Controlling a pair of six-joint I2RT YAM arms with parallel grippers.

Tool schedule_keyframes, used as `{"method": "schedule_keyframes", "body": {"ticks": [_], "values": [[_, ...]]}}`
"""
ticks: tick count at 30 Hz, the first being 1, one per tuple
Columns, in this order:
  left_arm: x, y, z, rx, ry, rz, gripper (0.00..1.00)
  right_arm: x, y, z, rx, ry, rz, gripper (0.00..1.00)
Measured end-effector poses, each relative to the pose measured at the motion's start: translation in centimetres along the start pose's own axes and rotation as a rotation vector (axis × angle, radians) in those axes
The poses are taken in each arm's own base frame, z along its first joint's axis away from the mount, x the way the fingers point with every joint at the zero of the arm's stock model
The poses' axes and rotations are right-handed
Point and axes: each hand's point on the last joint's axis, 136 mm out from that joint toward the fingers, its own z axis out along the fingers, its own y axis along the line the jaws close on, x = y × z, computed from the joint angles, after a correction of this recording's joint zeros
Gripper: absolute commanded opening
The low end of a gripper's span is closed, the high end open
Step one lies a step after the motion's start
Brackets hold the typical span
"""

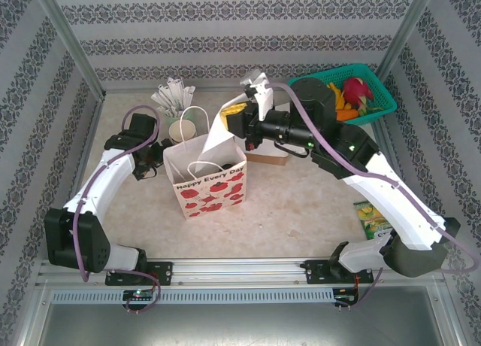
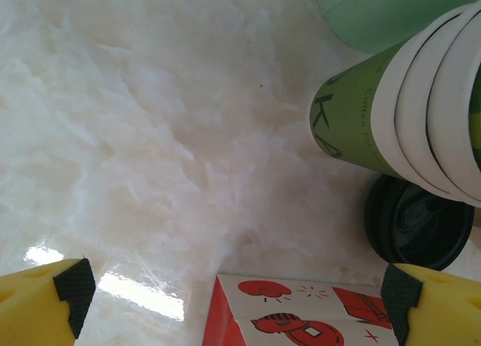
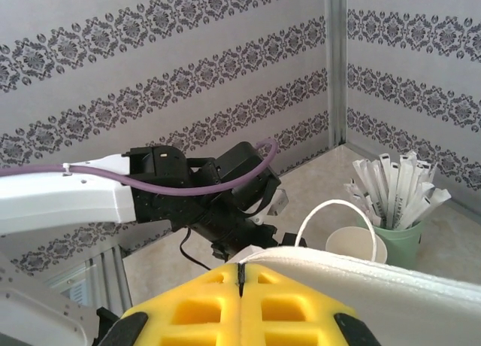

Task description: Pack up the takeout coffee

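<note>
Left claw (image 2: 234, 289) wide open and empty over the table (image 2: 150, 135), takeout coffee (image 2: 418, 224) inside paper bag, right claw (image 3: 240, 274) pinched shut on white sheet (hanging into the bag (image 1: 207, 184)).

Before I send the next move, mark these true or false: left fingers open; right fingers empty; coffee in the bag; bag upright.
1. The left fingers are open. True.
2. The right fingers are empty. False: they are shut on a white sheet.
3. The coffee is in the bag. True.
4. The bag stands upright. True.
</note>
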Motion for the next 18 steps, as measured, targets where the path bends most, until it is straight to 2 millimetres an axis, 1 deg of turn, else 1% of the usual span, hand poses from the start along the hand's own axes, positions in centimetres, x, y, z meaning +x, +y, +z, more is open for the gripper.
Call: {"method": "schedule_keyframes", "body": {"ticks": [2, 4, 6, 8, 10, 12, 15, 17, 18], "values": [[0.1, 0.1, 0.1, -0.003, 0.003, 0.000, 0.99, 1.2, -0.3, 1.8, 0.004, 0.032, 0.028, 0.00], [0.1, 0.2, -0.1, -0.002, -0.004, 0.004, 0.99, 3.4, -1.5, 4.1, 0.034, 0.093, 0.065, 0.00], [-0.1, 0.2, -0.5, 0.001, -0.022, 0.011, 0.99, 5.6, -2.5, 5.8, 0.069, 0.160, 0.096, 0.01], [-0.6, 0.2, -1.1, 0.004, -0.053, 0.018, 0.99, 7.5, -3.3, 6.9, 0.090, 0.221, 0.115, 0.04], [-1.2, 0.2, -1.7, 0.008, -0.092, 0.019, 0.99, 8.8, -3.4, 7.5, 0.082, 0.277, 0.132, 0.04], [-1.8, 0.1, -1.9, 0.009, -0.122, 0.017, 0.99, 9.0, -2.7, 8.1, 0.042, 0.311, 0.143, 0.05], [-2.8, -0.1, -2.1, 0.011, -0.166, 0.013, 0.99, 8.4, -1.0, 8.7, -0.049, 0.336, 0.146, 0.13], [-3.4, -0.2, -2.3, 0.012, -0.194, 0.013, 0.99, 8.2, -0.1, 8.8, -0.095, 0.353, 0.130, 0.23], [-3.7, -0.3, -2.4, 0.011, -0.211, 0.015, 0.99, 8.2, 0.3, 8.7, -0.108, 0.363, 0.119, 0.31]]}}
